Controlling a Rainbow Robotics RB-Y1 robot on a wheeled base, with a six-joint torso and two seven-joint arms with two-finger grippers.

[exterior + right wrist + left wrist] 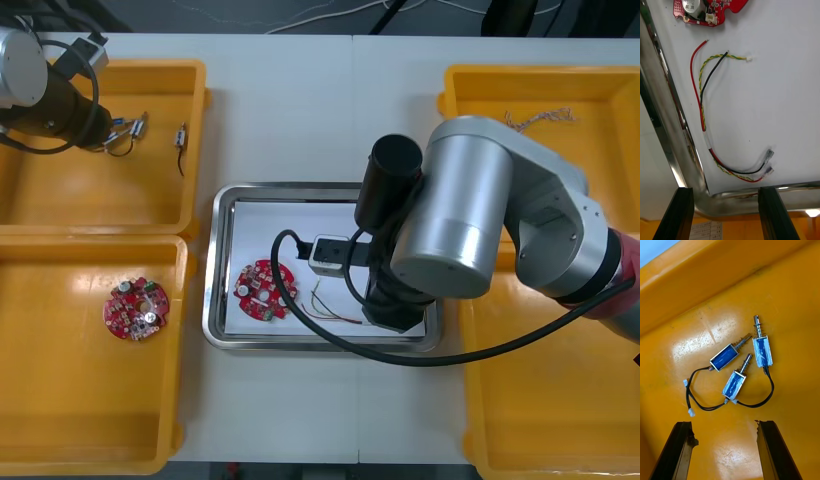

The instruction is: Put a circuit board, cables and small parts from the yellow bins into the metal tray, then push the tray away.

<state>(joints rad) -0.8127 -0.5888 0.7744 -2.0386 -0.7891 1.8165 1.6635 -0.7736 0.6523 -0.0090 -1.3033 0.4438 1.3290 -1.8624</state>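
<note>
My right gripper (727,212) hangs open over the near right corner of the metal tray (222,262), nothing between its fingers. Just beyond them a red and yellow cable (703,112), bundled with a black lead, lies on the tray's white inside. A round red circuit board (262,291) rests further left in the tray. My left gripper (728,450) is open above the far left yellow bin (150,210). Three small metal parts (735,384) with thin black leads lie on the bin floor just past its fingers.
Another red circuit board (135,307) lies in the near left bin (60,420). One more small metal part (181,136) sits apart in the far left bin. A twisted cable (540,118) lies in the far right bin (600,85). My right arm (470,220) covers the tray's right side.
</note>
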